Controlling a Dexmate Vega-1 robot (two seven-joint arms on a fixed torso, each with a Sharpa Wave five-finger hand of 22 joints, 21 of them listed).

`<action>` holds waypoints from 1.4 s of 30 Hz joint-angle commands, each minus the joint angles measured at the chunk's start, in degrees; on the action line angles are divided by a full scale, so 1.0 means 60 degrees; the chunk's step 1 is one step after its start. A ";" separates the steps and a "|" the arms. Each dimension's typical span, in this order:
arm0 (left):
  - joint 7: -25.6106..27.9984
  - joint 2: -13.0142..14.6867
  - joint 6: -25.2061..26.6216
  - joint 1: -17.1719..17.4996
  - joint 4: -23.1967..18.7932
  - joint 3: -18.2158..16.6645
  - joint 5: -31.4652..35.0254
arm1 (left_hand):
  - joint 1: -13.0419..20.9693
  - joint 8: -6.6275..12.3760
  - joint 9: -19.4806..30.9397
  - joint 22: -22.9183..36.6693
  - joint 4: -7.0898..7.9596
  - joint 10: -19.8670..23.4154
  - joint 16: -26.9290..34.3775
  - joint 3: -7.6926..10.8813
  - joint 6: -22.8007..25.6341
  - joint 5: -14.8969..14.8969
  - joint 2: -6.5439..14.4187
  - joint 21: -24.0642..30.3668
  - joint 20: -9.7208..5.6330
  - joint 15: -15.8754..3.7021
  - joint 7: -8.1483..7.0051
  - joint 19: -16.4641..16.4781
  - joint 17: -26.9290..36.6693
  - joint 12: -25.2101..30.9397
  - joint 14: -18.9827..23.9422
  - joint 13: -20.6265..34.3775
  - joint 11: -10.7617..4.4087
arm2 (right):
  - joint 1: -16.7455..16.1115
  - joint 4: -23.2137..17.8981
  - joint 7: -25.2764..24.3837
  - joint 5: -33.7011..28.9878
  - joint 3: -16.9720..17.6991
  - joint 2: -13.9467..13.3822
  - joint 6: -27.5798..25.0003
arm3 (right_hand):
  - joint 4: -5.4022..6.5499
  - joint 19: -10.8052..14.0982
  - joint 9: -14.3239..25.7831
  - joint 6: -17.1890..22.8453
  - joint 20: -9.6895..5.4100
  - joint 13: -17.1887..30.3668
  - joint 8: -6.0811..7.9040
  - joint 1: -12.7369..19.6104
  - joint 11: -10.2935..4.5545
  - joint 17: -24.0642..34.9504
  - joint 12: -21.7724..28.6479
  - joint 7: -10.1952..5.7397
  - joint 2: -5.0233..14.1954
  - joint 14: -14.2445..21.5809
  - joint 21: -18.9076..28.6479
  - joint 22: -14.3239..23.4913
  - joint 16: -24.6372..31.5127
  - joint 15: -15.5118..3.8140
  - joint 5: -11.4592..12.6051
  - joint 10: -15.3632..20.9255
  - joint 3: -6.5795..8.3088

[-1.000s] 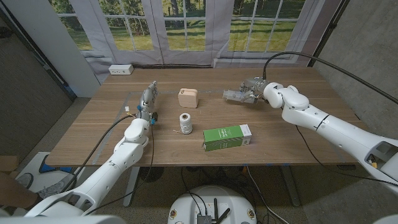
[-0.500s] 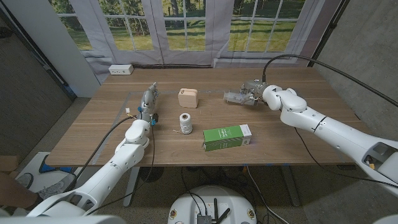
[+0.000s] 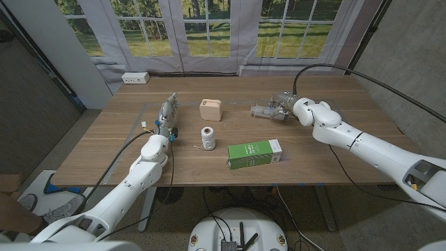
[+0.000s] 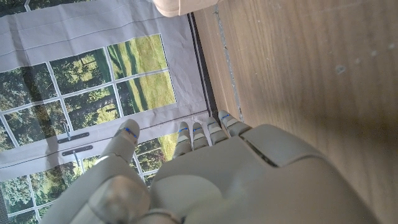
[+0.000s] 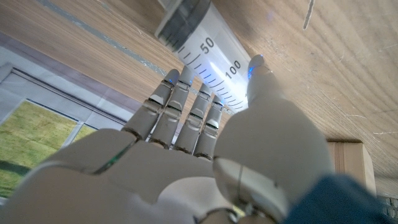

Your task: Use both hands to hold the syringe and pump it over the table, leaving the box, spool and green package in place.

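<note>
the wooden counter carried everything i was working with. on my right arm, the right hand sat a little right of the centre of the counter, right at the syringe. through the right wrist camera i saw its fingers reaching over the clear barrel of the syringe, with the thumb tip against the barrel by the 100 mark; whether the grasp was fully closed around it i could not tell. the syringe lay on its side, low at the counter, pointing toward the middle. my left hand stood on its edge at the left side, fingers straight and together, holding nothing; the left wrist camera showed the left hand with fingers extended along the wood. the green package lay near the front edge, right of centre. the box sat at the middle, well apart from the syringe, and the spool stood just in front of it
</note>
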 commanded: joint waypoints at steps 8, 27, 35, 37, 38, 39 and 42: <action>0.0031 0.0005 0.0056 0.0081 -0.0100 0.0011 -0.0037 | 0.0030 -0.0001 0.0014 0.0047 0.0012 0.0066 -0.0010 0.0021 0.0086 -0.0010 0.0569 -0.0010 -0.0226 -0.0251 0.0010 0.0078 0.0015 -0.0028 -0.0025 0.0024 0.0031 | 0.0116 0.0020 0.0249 0.0015 -0.0153 0.0043 -0.0137 | 0.0053 -0.0016 0.0011 0.0641 0.0024 0.0068 -0.0139 0.0132 -0.0378 0.0072 -0.0162 -0.0919 0.0720 -0.0129 0.0015 0.0031 -0.0030 -0.1359 0.0037 0.0111 -0.0115; 0.0224 0.0148 0.0146 0.0361 -0.0516 -0.0092 -0.0047 | -0.0014 0.0007 0.0015 0.0047 0.0095 0.0085 0.0013 0.0063 0.0119 -0.0002 0.0605 -0.0017 -0.0217 -0.0235 0.0021 0.0086 0.0030 -0.0022 0.0016 0.0024 0.0020 | 0.0346 -0.0162 0.1034 -0.0024 -0.0299 -0.0008 -0.0208 | 0.0204 -0.0356 0.0019 -0.1012 0.0400 0.0220 -0.0988 -0.0558 -0.0120 0.0286 -0.0678 -0.0926 0.0224 -0.1264 -0.0042 0.0047 -0.0388 -0.1155 -0.0088 -0.1380 -0.0581; 0.0161 0.0139 0.0117 0.0346 -0.0490 -0.0091 -0.0064 | -0.0031 0.0007 0.0016 0.0048 0.0131 0.0081 0.0018 0.0079 0.0124 0.0002 0.0619 -0.0017 -0.0217 -0.0228 0.0021 0.0094 0.0036 -0.0024 0.0029 0.0024 0.0031 | 0.0422 -0.0302 0.1448 0.0008 -0.0316 -0.0054 -0.0236 | 0.0209 -0.0686 0.0036 -0.1850 0.0794 0.0223 -0.1409 -0.0849 0.0183 0.0453 -0.0806 -0.0928 0.0082 -0.2212 -0.0078 0.0049 -0.0658 -0.0885 -0.0155 -0.2396 -0.0757; 0.0137 0.0133 0.0119 0.0329 -0.0461 -0.0081 -0.0065 | -0.0038 0.0007 0.0016 0.0048 0.0144 0.0085 0.0019 0.0083 0.0127 0.0003 0.0624 -0.0016 -0.0217 -0.0223 0.0026 0.0098 0.0038 -0.0023 0.0029 0.0024 0.0012 | 0.0448 -0.0359 0.1585 0.0030 -0.0313 -0.0084 -0.0231 | 0.0196 -0.0813 0.0043 -0.2142 0.0919 0.0211 -0.1546 -0.0917 0.0262 0.0453 -0.0806 -0.0920 0.0030 -0.2518 -0.0087 0.0049 -0.0779 -0.0726 -0.0182 -0.2712 -0.0803; 0.0127 0.0124 0.0117 0.0323 -0.0446 -0.0079 -0.0073 | -0.0039 0.0007 0.0016 0.0048 0.0148 0.0087 0.0019 0.0085 0.0126 0.0003 0.0626 -0.0017 -0.0212 -0.0223 0.0017 0.0097 0.0038 -0.0022 0.0030 0.0024 0.0011 | 0.0463 -0.0383 0.1665 0.0055 -0.0308 -0.0097 -0.0224 | 0.0187 -0.0889 0.0046 -0.2300 0.0971 0.0199 -0.1618 -0.0943 0.0325 0.0441 -0.0824 -0.0934 0.0004 -0.2635 -0.0095 0.0049 -0.0835 -0.0610 -0.0197 -0.2916 -0.0818; 0.0108 0.0107 0.0099 0.0316 -0.0421 -0.0079 -0.0088 | -0.0041 0.0006 0.0016 0.0048 0.0153 0.0090 0.0019 0.0088 0.0126 0.0004 0.0627 -0.0016 -0.0214 -0.0221 0.0030 0.0100 0.0039 -0.0021 0.0029 0.0024 0.0012 | 0.0478 -0.0402 0.1731 0.0075 -0.0305 -0.0109 -0.0208 | 0.0183 -0.0994 0.0049 -0.2493 0.1047 0.0186 -0.1702 -0.0980 0.0369 0.0422 -0.0823 -0.0937 -0.0027 -0.2816 -0.0111 0.0048 -0.0921 -0.0519 -0.0213 -0.3100 -0.0839; 0.0084 0.0103 0.0099 0.0307 -0.0402 -0.0069 -0.0092 | -0.0047 0.0007 0.0016 0.0048 0.0162 0.0094 0.0020 0.0092 0.0129 0.0004 0.0629 -0.0014 -0.0210 -0.0213 0.0031 0.0107 0.0040 -0.0020 0.0034 0.0024 0.0007 | 0.0537 -0.0449 0.1953 0.0100 -0.0321 -0.0143 -0.0165 | 0.0180 -0.1166 0.0060 -0.3032 0.1185 0.0151 -0.1909 -0.1061 0.0511 0.0392 -0.0848 -0.0902 -0.0048 -0.3203 -0.0106 0.0046 -0.1098 -0.0236 -0.0242 -0.3660 -0.0866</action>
